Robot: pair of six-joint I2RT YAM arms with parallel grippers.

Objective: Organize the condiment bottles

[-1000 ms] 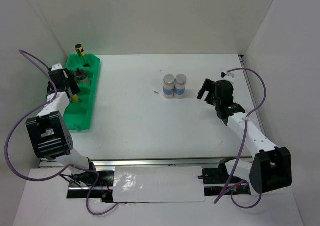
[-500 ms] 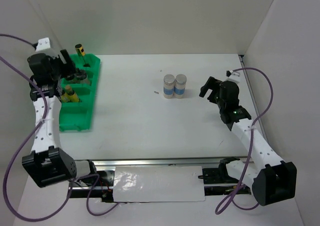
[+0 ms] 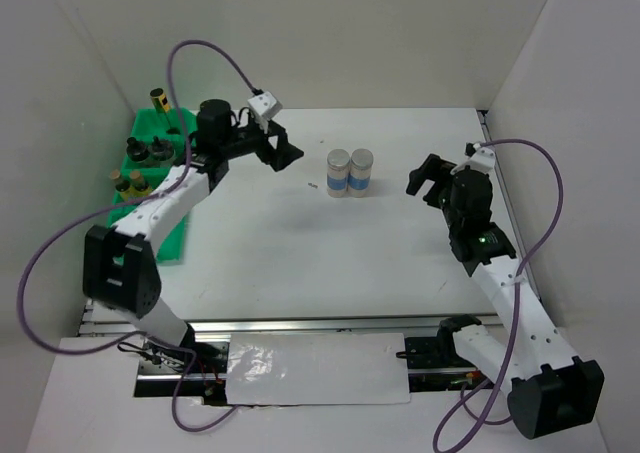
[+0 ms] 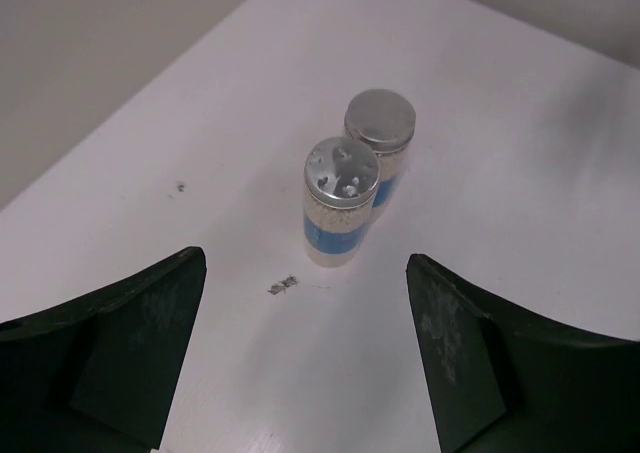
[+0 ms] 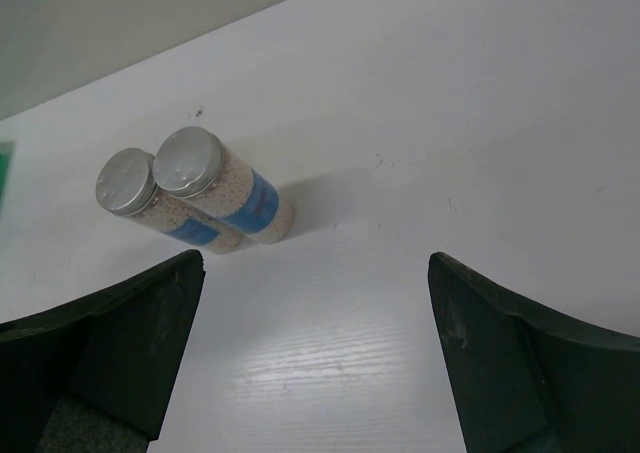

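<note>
Dark fingers of the left hand [image 3: 284, 151] stand wide apart and empty above the bench [image 3: 300, 253], pointed toward two silver-lidded, blue-labelled jars [image 4: 341, 211]. The jars stand upright and touching at mid-bench. A small dark speck [image 4: 282, 286] lies just to the left of them. The right hand [image 3: 424, 179] is likewise spread, holding nothing, near the jars' other side. The left arm crosses the green tray [image 3: 172, 241] and hides part of it. The dark capped bottles [image 3: 147, 153] inside are too small to count surely.
</note>
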